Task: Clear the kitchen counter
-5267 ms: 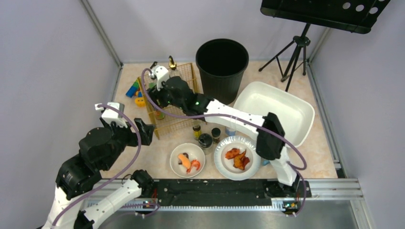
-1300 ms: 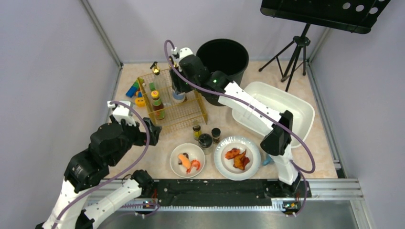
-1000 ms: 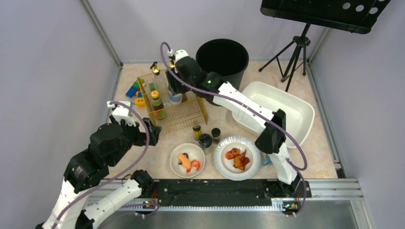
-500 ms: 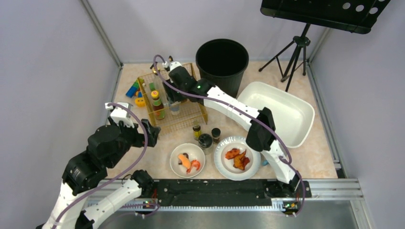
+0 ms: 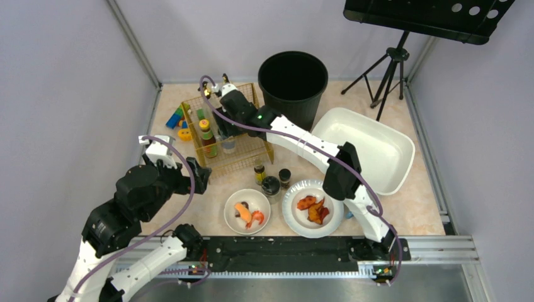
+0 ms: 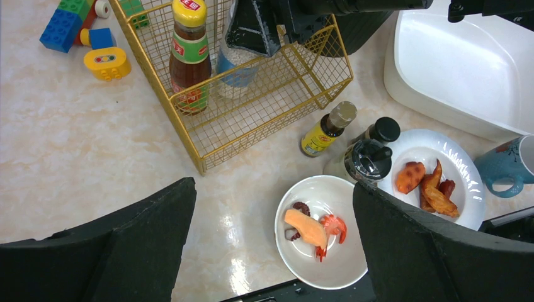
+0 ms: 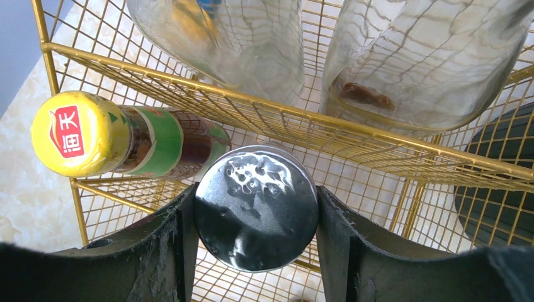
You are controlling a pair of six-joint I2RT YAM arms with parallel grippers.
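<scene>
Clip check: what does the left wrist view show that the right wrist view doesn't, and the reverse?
Left wrist only: toy blocks, the shrimp bowl, the plate of wings, a blue mug, the white tub. Right wrist only: a shiny black lid from above, two clear glass bottles beyond it. Both: the gold wire basket, the yellow-capped sauce bottle, the jar the right gripper holds.

The kitchen counter (image 5: 419,211) bears a wire rack (image 5: 241,164), black bin (image 5: 293,108), white tub (image 5: 368,150).

Sauce bottle (image 6: 189,56) stands in basket (image 6: 271,100) on kitchen counter (image 6: 75,145).
</scene>
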